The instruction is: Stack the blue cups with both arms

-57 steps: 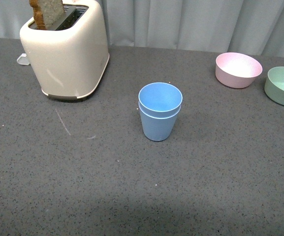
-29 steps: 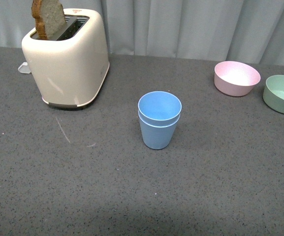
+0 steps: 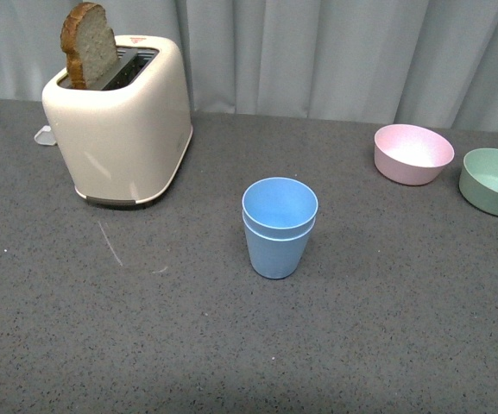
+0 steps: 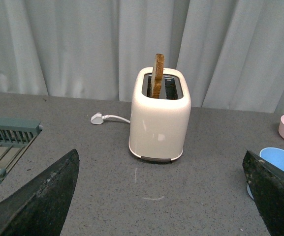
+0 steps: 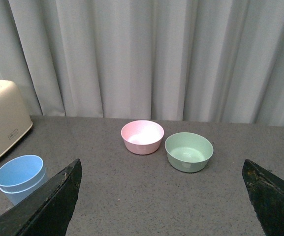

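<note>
Reading the wrist cameras first: the left gripper (image 4: 159, 196) has its two fingers (image 4: 38, 201) spread wide at the edges of its view, nothing between them. The right gripper (image 5: 159, 196) is the same, both fingers (image 5: 43, 204) far apart and holding nothing. I see only the finger tips in either view; neither arm shows in the front camera.

Count on the table (image 3: 387, 328): two blue cups (image 3: 279, 228), one nested inside the other, standing upright near the middle, free of both grippers. The inner cup shows only its rim above the outer one. In the left wrist view the stack is cut off by a finger.

One toaster (image 3: 119, 121) to the back left, one slice of bread (image 3: 89, 56) sticking up from its slot. One pink bowl (image 3: 412, 153) and one green bowl (image 3: 493, 181) side by side at the back right, apart from each other; the green one is clipped by the front view's edge.

One white plug (image 4: 98, 118) with cord behind the toaster. One green rack (image 4: 6, 135), partly out of view; I cannot make out what it is.
</note>
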